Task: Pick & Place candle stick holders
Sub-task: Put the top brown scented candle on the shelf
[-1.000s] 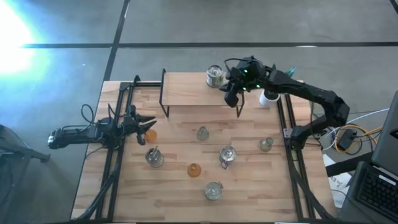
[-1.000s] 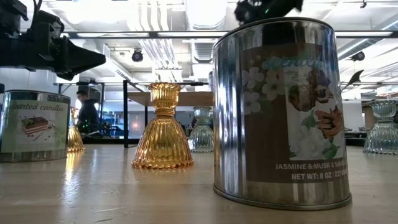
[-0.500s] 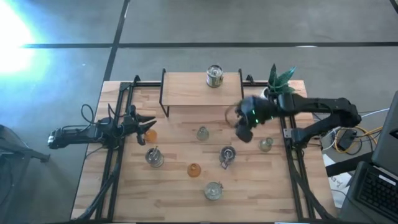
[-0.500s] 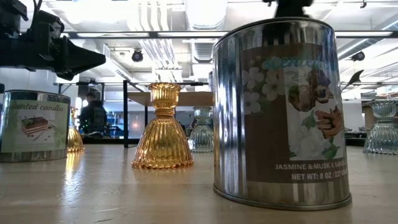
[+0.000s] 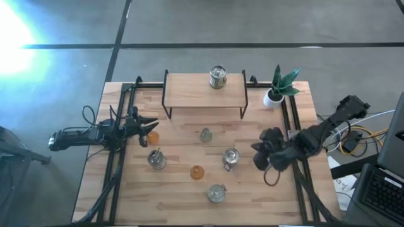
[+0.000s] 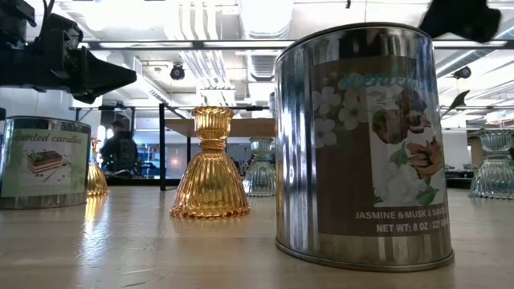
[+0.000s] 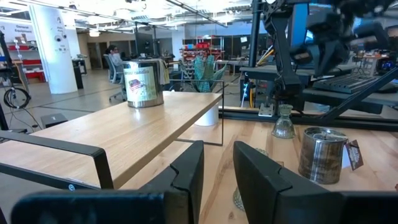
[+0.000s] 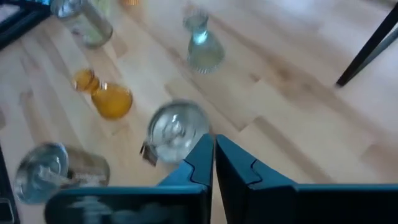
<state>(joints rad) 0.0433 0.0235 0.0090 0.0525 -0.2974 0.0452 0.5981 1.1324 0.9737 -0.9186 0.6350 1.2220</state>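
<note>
The right gripper [image 5: 261, 156] has its fingers [image 8: 202, 163] pressed together on nothing; it hangs over the worktop [image 5: 183, 202] near the right edge, just beside a tin [image 5: 230, 156]. The left gripper [image 5: 146, 128] sits by the left edge; its fingers [image 7: 186, 177] stand a little apart with nothing between them; an orange holder [image 5: 152, 136] stands just at its tips.

No candle stick holder is lifted or gripped, and all that show rest on the bare worktop; the raised shelf [image 5: 189, 94] at the far edge carries only a tin [image 5: 218, 77]. By my judgement the placing is hardly begun, or none of it can be told apart as done, since nothing marks where the holders should go; each one is probably still to be picked.

Count, as far as it shows: four holders. These are the orange one by the left gripper, a second orange holder [image 5: 197, 171] towards the near edge, a clear holder [image 5: 205, 135] mid-worktop, and a pale holder [image 6: 491, 164] near the right gripper; more may hide under the right arm. There are four tins: the one on the shelf, the one by the right gripper, one near the left gripper [image 5: 156, 159], and one by the near edge [image 5: 216, 192]. One potted plant [image 5: 281, 85] stands at the far right corner.
</note>
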